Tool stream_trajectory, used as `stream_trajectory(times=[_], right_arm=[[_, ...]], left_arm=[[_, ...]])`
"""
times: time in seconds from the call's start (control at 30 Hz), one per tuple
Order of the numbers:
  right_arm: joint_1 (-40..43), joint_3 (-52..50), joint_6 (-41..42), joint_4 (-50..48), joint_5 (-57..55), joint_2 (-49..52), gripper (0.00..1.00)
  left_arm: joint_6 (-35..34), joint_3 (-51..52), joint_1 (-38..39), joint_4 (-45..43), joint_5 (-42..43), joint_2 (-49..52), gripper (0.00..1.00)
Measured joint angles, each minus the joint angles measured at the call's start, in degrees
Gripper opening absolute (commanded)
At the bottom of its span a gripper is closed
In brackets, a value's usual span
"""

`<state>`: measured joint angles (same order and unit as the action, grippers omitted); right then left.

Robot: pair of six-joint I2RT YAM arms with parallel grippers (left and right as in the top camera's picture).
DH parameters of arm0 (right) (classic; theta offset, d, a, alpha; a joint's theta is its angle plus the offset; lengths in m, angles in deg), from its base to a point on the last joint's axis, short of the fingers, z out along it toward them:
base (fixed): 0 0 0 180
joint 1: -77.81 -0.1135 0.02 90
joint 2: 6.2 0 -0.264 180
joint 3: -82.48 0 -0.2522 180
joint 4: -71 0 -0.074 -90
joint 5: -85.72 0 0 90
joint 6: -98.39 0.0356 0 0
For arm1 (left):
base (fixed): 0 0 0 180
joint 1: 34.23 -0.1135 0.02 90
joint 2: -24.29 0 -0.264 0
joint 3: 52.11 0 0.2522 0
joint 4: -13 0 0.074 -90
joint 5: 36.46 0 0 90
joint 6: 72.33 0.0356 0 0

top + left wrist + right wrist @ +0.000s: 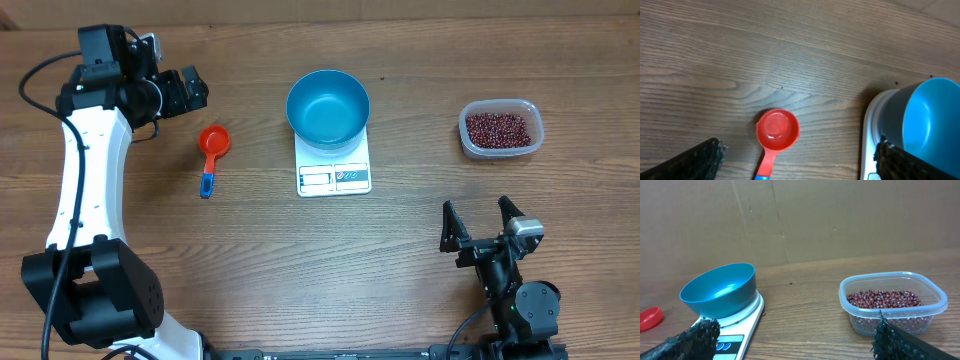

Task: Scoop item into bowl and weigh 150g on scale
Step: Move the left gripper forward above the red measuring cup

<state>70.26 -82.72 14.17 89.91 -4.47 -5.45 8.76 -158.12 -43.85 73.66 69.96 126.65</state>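
While left fingers (695,162) and right fingers (452,226) stood wide and empty, beans (497,127) lay in the tub (463,130) and the bowl (327,105) sat on the scale (334,178); a careless grab might skid the scoop (213,141) away.

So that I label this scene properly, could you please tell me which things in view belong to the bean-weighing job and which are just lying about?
Belong to the job: small dark red-brown beans; clear plastic tub holding them; round blue bowl; flat white kitchen scale under it; small red plastic scoop, blue-tipped handle.
Not part of it: wooden table; brown cardboard wall behind.
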Motion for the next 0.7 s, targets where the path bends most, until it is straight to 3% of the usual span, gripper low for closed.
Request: stream_trajectory(times=[0.37,0.57,0.7], right_arm=[[0.0,0.0,0.0,0.0,0.0,0.0,1.00],[0.0,0.0,0.0,0.0,0.0,0.0,1.00],[0.0,0.0,0.0,0.0,0.0,0.0,1.00]], left_arm=[[0.5,-12.5,0.8,6.5,-0.9,0.2,0.87],[3.4,-13.6,2.4,8.7,-2.3,2.7,0.82],[5.0,-13.6,2.4,11.1,-2.8,6.9,0.74]])
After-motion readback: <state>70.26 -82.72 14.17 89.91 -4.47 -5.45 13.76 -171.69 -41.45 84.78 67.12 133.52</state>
